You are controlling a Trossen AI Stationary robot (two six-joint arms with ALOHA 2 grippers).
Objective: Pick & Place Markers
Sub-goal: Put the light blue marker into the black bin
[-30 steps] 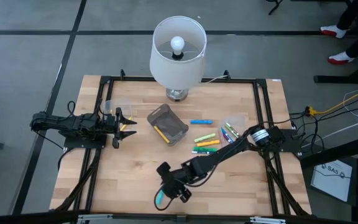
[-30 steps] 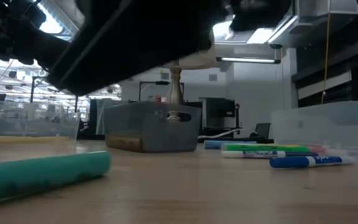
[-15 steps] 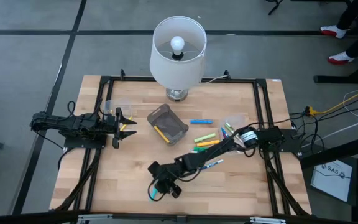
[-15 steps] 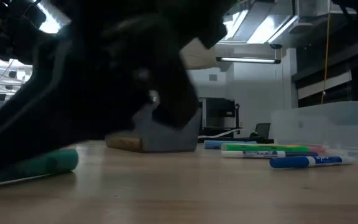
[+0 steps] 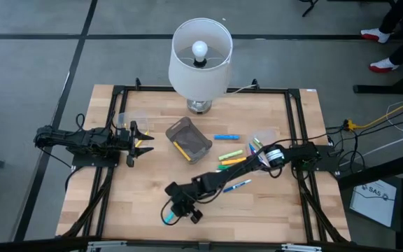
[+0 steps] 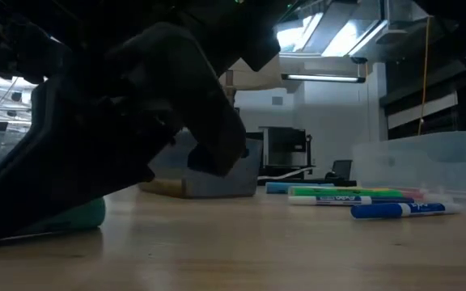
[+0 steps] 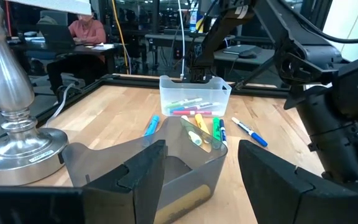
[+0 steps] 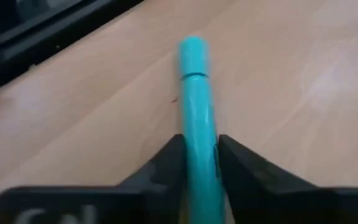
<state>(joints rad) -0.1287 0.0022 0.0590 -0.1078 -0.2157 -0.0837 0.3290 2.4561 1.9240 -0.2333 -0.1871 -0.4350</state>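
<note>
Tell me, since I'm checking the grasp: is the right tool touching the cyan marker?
Touching. The right wrist view shows the right tool with both fingers at the sides of the cyan marker, still closing.

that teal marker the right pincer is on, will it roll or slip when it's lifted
Probably stiff and light: the teal marker is a short, straight barrel. Its round, smooth body would likely roll if nudged on the wooden table. The right pincer has a finger on each side, but near one end, so it may tilt or slip.

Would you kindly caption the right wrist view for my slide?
Right gripper fingers closing around a slim cyan marker lying on the wooden table.
</note>
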